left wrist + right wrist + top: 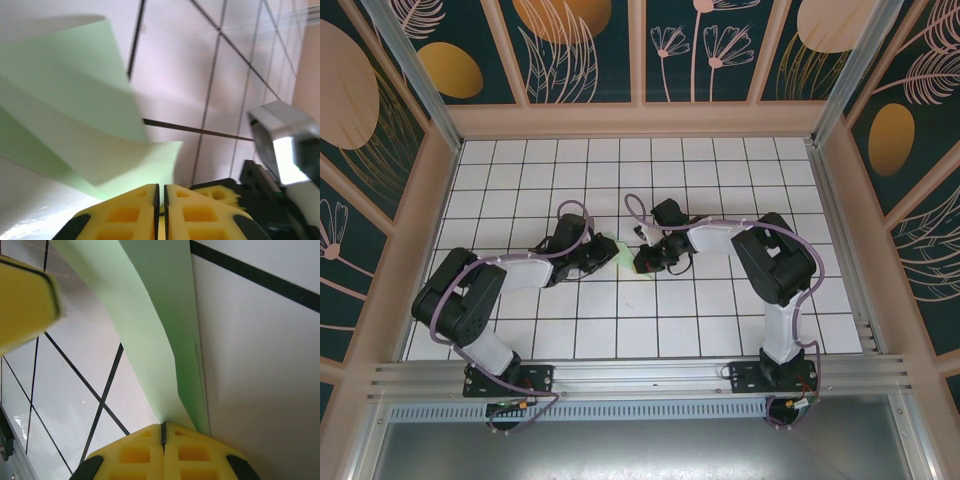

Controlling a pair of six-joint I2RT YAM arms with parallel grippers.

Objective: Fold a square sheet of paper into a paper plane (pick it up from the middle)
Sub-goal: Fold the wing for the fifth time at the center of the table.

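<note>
From the overhead camera I see both arms reaching in to the middle of the white gridded counter, their tips meeting at the paper plane, a small pale mint-green folded piece between them. The left gripper comes at it from the left, the right gripper from the right. On the right wrist camera the yellow fingers are pressed together and the green paper runs straight into the seam between them, so I read that gripper as clenched on the paper's edge. On the left wrist camera the yellow pads stand a thin slit apart, with creased green flaps rising just beyond them above the tiles. I cannot tell whether this gripper has the paper pinched or free.
</note>
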